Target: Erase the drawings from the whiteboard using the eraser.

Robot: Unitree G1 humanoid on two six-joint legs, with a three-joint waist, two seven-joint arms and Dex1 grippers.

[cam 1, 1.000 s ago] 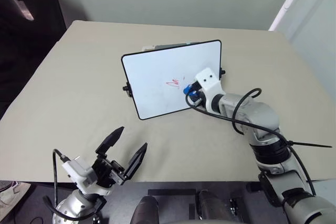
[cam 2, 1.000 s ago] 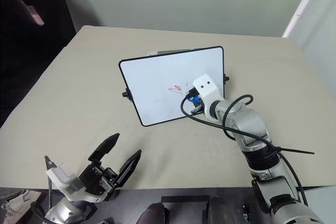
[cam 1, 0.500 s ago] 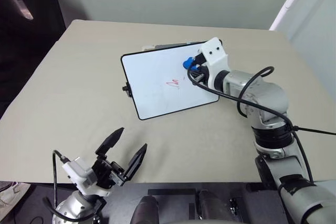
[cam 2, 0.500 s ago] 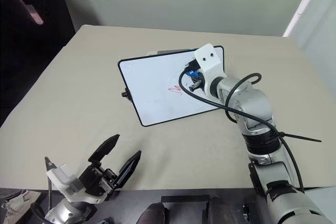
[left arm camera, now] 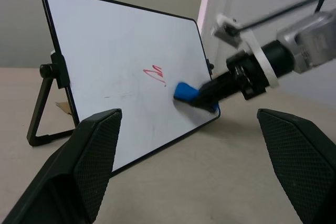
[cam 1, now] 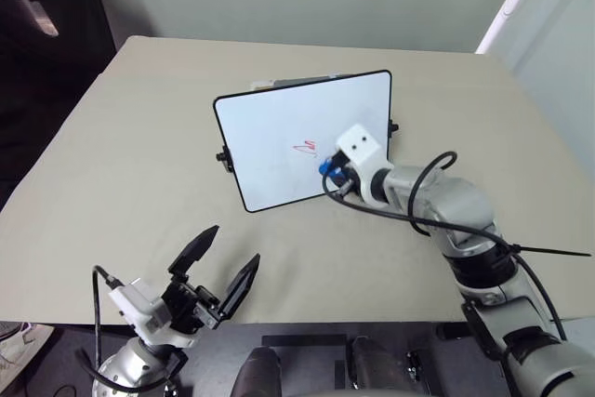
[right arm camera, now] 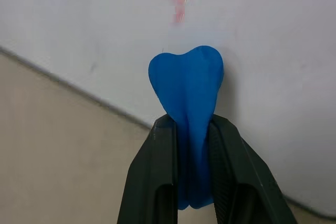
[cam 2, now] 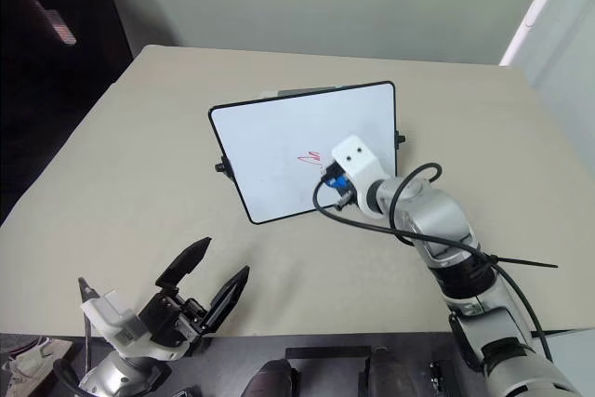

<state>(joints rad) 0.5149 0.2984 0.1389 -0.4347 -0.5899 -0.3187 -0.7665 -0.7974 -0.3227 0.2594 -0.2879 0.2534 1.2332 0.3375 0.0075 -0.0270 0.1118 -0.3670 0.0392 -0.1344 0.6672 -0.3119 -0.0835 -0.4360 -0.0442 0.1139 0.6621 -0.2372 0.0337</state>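
The eraser, a small bright blue chunk, sits pinched between the two black fingers of the right end effector, bulging out past the fingertips; that squeezed, lobed shape suggests it is soft and light, so a firm grip low on its body, leaving the rounded tip free, looks right for rubbing. Its tip is at or just off the whiteboard, low on the white face, with the drawings, a small red scribble, just beyond the tip and slightly to the robot's left of it. The board stands tilted on a thin black frame with side knobs, propped on the tan surface; it looks light and likely to slide or tip back under hard pressure, so gentle strokes seem wise. The left end effector hangs well apart, near the surface's front edge, fingers spread and holding nothing
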